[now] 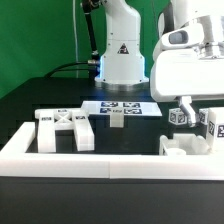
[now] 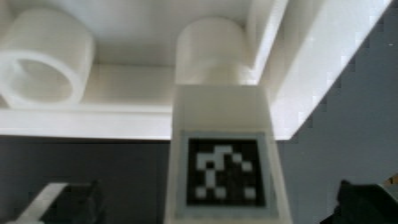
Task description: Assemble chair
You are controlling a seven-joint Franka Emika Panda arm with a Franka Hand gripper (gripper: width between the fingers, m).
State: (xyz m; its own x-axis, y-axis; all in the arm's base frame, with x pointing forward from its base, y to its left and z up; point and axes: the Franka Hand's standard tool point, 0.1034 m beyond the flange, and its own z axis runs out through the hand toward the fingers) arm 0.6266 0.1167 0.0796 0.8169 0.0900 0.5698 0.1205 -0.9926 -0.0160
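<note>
Gripper (image 2: 217, 205) released, fingers (image 2: 374, 198) spread clear of tagged chair leg (image 2: 222, 140) between them, leg's far end against white seat part (image 2: 134, 115), X-braced back panel (image 1: 65, 127) at the exterior view's left

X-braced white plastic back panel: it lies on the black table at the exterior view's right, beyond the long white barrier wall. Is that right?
No. The X-braced white plastic back panel lies at the exterior view's left, not its right, as the exterior view shows. It is on the black table, beyond the long white barrier wall.
</note>
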